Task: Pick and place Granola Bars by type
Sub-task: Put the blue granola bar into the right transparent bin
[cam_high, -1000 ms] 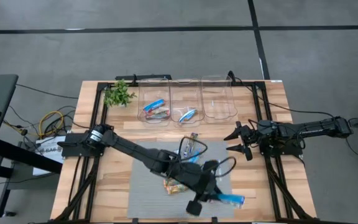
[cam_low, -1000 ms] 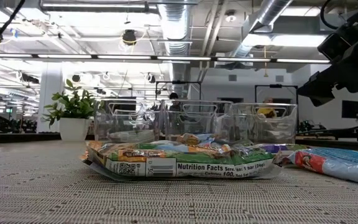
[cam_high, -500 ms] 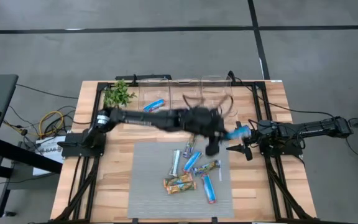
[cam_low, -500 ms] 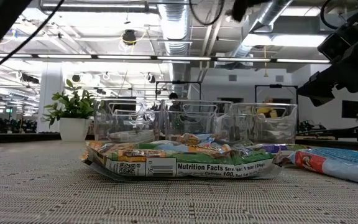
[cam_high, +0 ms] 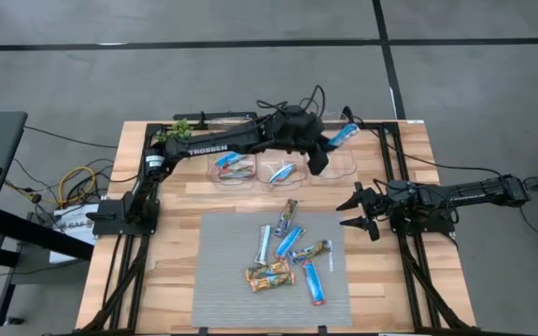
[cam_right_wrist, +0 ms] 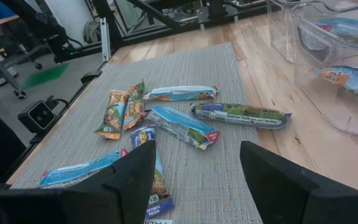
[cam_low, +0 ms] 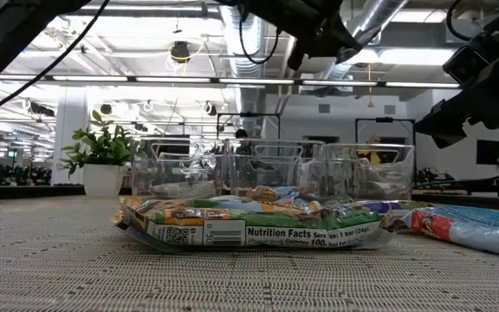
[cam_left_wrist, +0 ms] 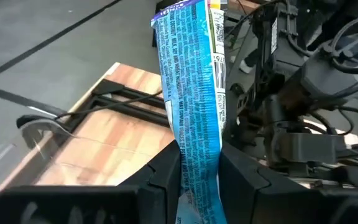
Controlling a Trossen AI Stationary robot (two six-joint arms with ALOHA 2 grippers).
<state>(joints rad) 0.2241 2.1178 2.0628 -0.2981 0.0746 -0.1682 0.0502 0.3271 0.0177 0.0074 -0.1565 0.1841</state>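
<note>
Left claw [cam_high: 330, 147] is clamped on a blue bar [cam_high: 343, 137], up over the rightmost bin [cam_high: 329, 168] at the back of the surface [cam_high: 171, 233]. In the left wrist view the blue bar [cam_left_wrist: 191, 106] stands up between the two fingers [cam_left_wrist: 163, 177], wrapper end sticking well past them.

Right claw [cam_high: 355, 213] waits at the right edge of the surface, fingers spread wide with nothing between them, pointing toward the mat [cam_high: 222, 289].

Left bin [cam_high: 232, 168] has a blue bar and a multicolour one in it. Middle bin [cam_high: 278, 172] has one silver-blue bar. Can't tell what the rightmost bin holds, arm is over it.

On the mat: a loose cluster of bars [cam_high: 286, 250], blue, silver-blue and orange/green ones, some touching. In the right wrist view, six or so bars [cam_right_wrist: 173, 121] lie flat on the mat. Low view has an orange/green bar [cam_low: 249, 227] nearest the lens, label side facing.

Plant [cam_high: 177, 133] at back left corner.
</note>
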